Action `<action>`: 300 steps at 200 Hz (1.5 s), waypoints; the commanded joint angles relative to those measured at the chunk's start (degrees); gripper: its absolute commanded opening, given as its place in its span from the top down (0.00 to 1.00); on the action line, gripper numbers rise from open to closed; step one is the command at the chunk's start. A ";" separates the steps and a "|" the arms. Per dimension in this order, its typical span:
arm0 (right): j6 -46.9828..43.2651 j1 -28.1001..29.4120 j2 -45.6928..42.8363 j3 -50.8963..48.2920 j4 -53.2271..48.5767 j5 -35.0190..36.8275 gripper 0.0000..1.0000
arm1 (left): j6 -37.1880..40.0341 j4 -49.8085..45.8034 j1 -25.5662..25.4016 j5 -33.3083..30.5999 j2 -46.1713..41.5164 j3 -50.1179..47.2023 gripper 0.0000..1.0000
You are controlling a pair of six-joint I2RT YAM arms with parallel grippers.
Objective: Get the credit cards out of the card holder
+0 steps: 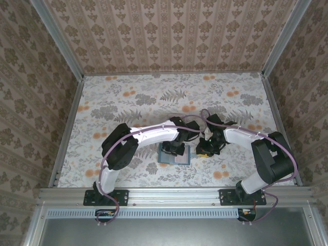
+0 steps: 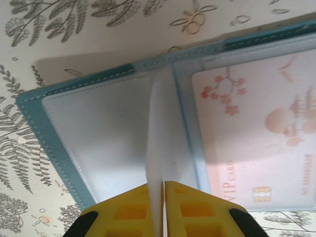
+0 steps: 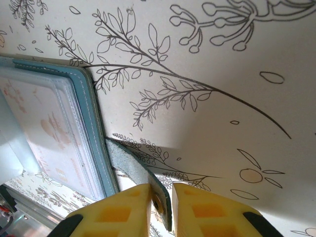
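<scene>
1. the table (image 1: 128, 97), covered in a pale cloth with grey ferns and orange flowers, takes up the middle of the top view inside patterned walls.
2. the left arm (image 1: 148, 136) bends in from the lower left. the right arm (image 1: 266, 154) bends in from the lower right. both end close together just below the centre of the frame.
3. the card holder (image 1: 180, 159) lies open and flat on the table, just below centre in the top view. in the left wrist view its teal stitched rim (image 2: 34, 128) frames a grey-blue inside.
4. the left hand (image 2: 163, 197) is at the bottom edge of its wrist view. its yellow fingers (image 2: 128, 212) are pressed together on a clear leaf (image 2: 160, 133) that stands up on edge from the fold of the card holder.
5. the right hand (image 3: 160, 202) is at the bottom of its wrist view, just beside the card holder's right edge (image 3: 94, 133). it pinches a teal strap (image 3: 131, 163) that sticks out from that edge, with the metal snap (image 3: 157, 200) between the fingers.
6. a credit card (image 2: 256, 128), pale pink with blossoms and "vip card" printed on it, sits in the right half of the card holder, at the right of the left wrist view.
7. whether other cards lie beneath it cannot be told.
</scene>
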 commanded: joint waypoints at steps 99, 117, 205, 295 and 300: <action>-0.70 0.27 -0.87 1.12 -3.21 1.04 0.79 | -0.06 -7.21 1.59 -5.68 -4.14 -3.32 0.76; -0.75 0.44 -1.74 1.61 -4.40 2.04 0.77 | -0.32 -7.12 1.88 -5.87 -5.65 -4.12 0.76; 1.84 1.90 -7.54 4.31 -7.29 2.11 0.74 | -1.58 6.38 4.85 0.32 -14.57 -11.61 0.75; 9.47 6.97 -3.91 3.56 3.26 -2.81 0.76 | -2.60 38.27 9.51 18.57 -19.77 -26.94 0.66; 9.78 7.22 -3.59 3.52 3.71 -2.98 0.76 | -2.70 38.87 9.62 19.17 -19.55 -27.16 0.66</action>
